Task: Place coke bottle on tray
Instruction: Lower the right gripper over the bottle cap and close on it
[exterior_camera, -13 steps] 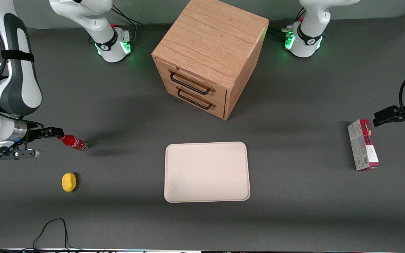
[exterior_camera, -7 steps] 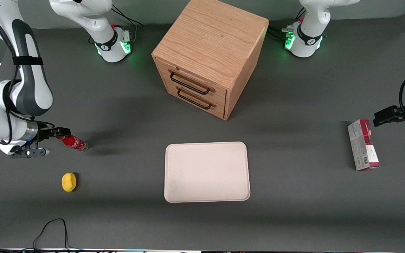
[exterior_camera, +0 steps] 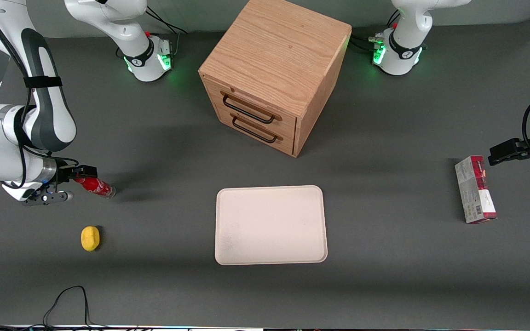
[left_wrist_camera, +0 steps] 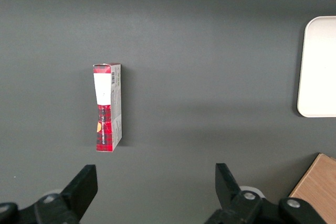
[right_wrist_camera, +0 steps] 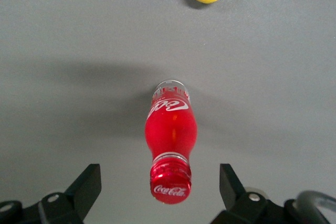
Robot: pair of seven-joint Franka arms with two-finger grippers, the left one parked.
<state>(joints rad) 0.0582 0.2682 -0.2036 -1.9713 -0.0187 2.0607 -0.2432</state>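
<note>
My gripper point(exterior_camera: 79, 177) hangs over the cap of the coke bottle point(exterior_camera: 95, 185), fingers point(right_wrist_camera: 84, 190) spread wide on either side of it and holding nothing. The bottle stands upright on the desk point(exterior_camera: 164, 151) toward my working end. A lemon point(exterior_camera: 90, 238) lies nearer the front camera than the bottle. The cream-white tray point(exterior_camera: 271, 225) sits mid-desk, in front of the wooden drawer cabinet point(exterior_camera: 274, 73). A red-and-grey carton point(exterior_camera: 475, 189) lies toward the parked arm's end.
</note>
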